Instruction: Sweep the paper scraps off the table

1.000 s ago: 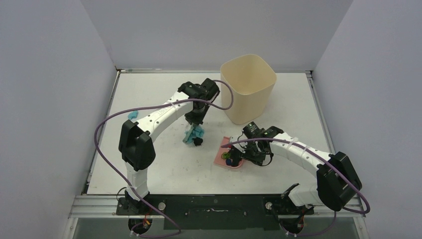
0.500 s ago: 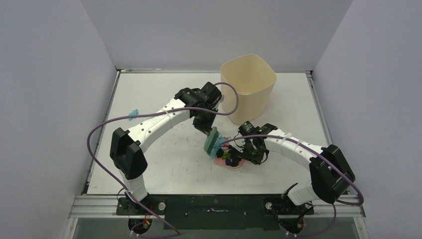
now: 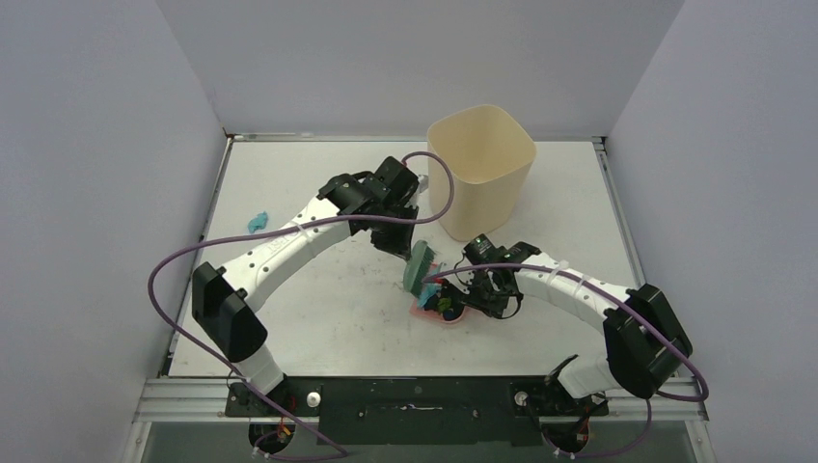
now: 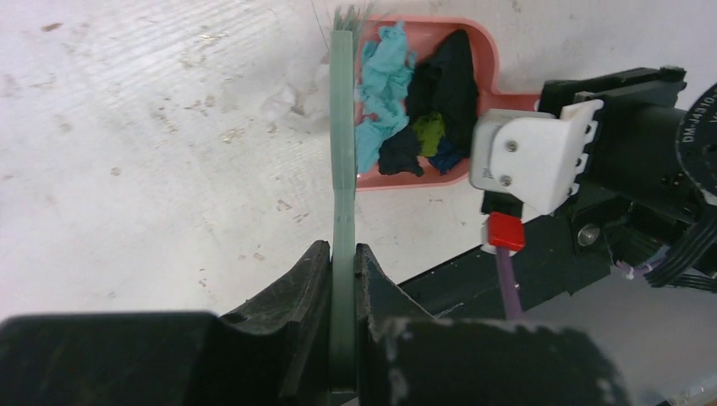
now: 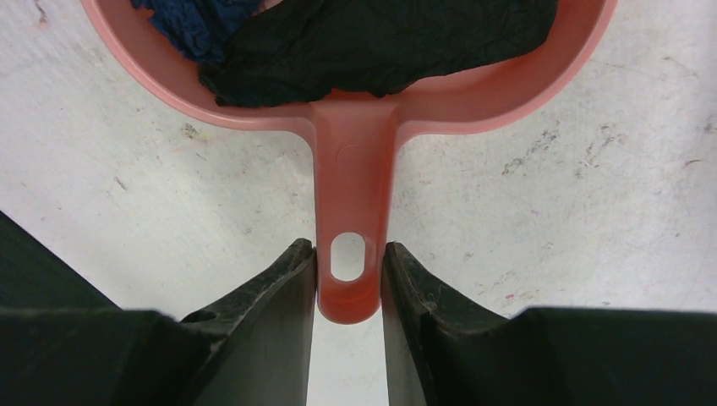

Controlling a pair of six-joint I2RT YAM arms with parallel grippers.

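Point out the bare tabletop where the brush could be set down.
Bare table: the near stretch between the left arm and the front rail; also the right side between bin and right rail. One teal scrap lies far left. Crowded: centre, where brush meets dustpan before the bin.

Note the paper scraps [image 4: 406,110], teal, black and dark blue, heaped in the pink dustpan [image 4: 486,63]; a white scrap [image 4: 292,97] lies just outside its mouth, and you see one teal scrap [image 3: 258,223] well apart on the scuffed white table [image 3: 318,318].

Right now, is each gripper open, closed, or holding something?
Left gripper: closed, holding the brush.
Right gripper: closed, holding the dustpan by its handle.
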